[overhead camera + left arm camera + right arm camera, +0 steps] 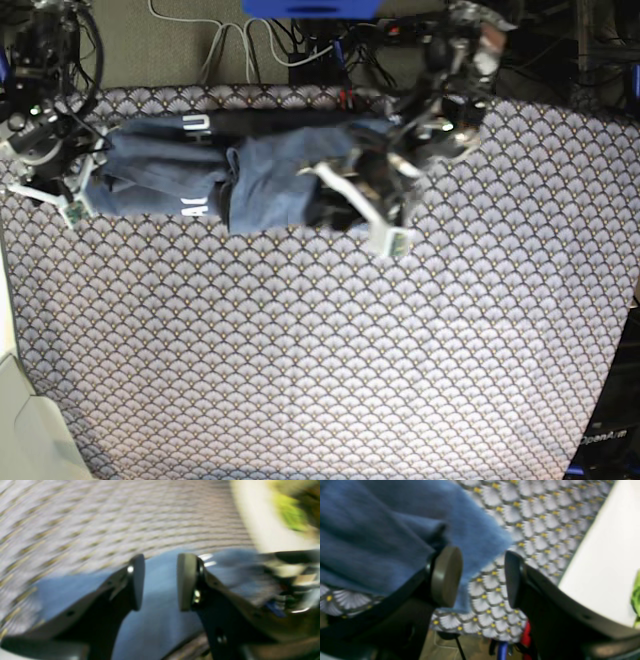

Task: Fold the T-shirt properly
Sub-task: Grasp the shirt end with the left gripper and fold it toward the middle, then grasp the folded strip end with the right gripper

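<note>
T-shirt (250,175) folded into long band on tabletop (330,360); crosswise folds left. My left gripper (160,582) released, right gripper (482,576) released, both empty.

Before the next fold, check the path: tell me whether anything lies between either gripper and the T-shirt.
Nothing visible does. The left gripper hangs directly over the blue T-shirt, bare cloth showing between its parted fingers. The right gripper stands open at the shirt's edge, blue cloth and the fan-patterned table covering beneath it.
</note>
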`<move>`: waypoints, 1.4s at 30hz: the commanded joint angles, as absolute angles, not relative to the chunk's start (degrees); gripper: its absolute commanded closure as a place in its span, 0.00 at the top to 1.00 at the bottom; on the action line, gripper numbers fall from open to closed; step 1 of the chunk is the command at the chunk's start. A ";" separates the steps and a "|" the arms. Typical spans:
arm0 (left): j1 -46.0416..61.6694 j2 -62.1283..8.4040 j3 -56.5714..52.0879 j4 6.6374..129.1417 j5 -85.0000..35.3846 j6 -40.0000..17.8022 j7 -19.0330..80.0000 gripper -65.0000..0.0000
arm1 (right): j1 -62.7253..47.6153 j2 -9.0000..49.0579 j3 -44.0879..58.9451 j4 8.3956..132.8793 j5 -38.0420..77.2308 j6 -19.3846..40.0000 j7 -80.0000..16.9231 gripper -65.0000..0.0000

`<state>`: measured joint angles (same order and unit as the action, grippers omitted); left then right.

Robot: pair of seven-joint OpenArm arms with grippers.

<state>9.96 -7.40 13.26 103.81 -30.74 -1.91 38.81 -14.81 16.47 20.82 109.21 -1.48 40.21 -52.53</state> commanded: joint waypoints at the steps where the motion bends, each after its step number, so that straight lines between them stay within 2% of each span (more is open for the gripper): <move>1: 9.89 -7.69 12.97 104.92 -31.87 -2.95 37.58 0.33 | -14.37 17.10 22.46 111.34 -1.10 40.00 -51.65 0.48; 6: 10.68 -9.98 12.18 103.25 -31.87 -2.95 37.58 0.34 | -12.79 15.87 28.18 113.27 -0.84 40.00 -52.26 0.49; 9: 10.33 -9.98 12.18 98.33 -31.87 -2.95 37.58 0.36 | -10.95 15.52 29.67 112.92 -0.48 40.00 -57.54 0.49; 13: 9.10 -10.24 12.70 95.52 -31.87 -3.56 37.58 0.55 | -7.96 14.11 31.87 112.84 2.59 40.00 -64.84 0.49; 15: 9.10 -10.24 12.70 95.60 -31.87 -3.56 37.58 0.59 | -6.46 13.67 33.01 112.75 4.53 40.00 -67.65 0.49; 23: 8.92 -10.42 12.70 95.78 -31.87 -3.56 37.58 0.58 | -6.37 12.18 33.36 112.66 16.31 40.00 -74.95 0.49; 30: 9.01 -10.42 12.70 95.78 -31.87 -3.56 37.58 0.58 | -5.49 9.89 33.27 108.18 16.92 40.00 -74.95 0.49; 36: 9.10 -10.51 12.70 95.78 -31.87 -3.56 37.58 0.58 | -2.59 11.30 33.36 98.33 16.92 40.00 -74.68 0.49; 42: 9.19 -10.51 12.70 95.78 -31.87 -3.56 37.58 0.58 | -1.89 12.00 33.36 96.92 16.84 40.00 -71.69 0.49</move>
